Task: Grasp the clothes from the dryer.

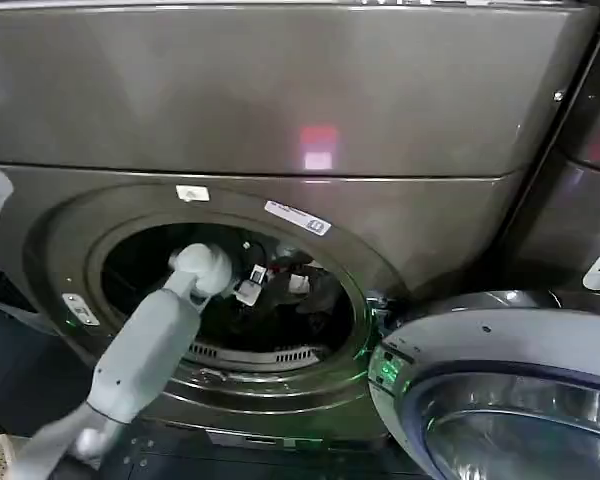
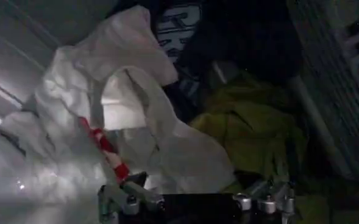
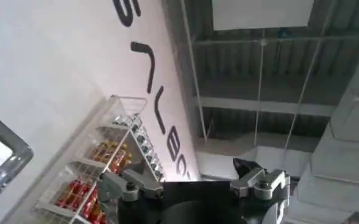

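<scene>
Head view, looking forward and down at the dryer [image 1: 280, 120] porthole at 6 o'clock; left wrist view, close inside the drum over the clothes [image 2: 136, 122], the area both share; right wrist view, facing up at a ceiling [image 3: 258, 79].

Neighbouring machine [image 1: 580, 190] at right. Wire rack [image 3: 115, 161] on white lettered wall [image 3: 51, 67], red cans [image 3: 81, 195] on shelves; ceiling beams [image 3: 258, 103] overhead.

I see a pink-white glare patch on the dryer [image 1: 280, 100] panel above its porthole, and green glow at the rim. Inside the drum it is dim; the clothes [image 2: 124, 115] catch light from one side, the rest sinks in shadow.
</scene>
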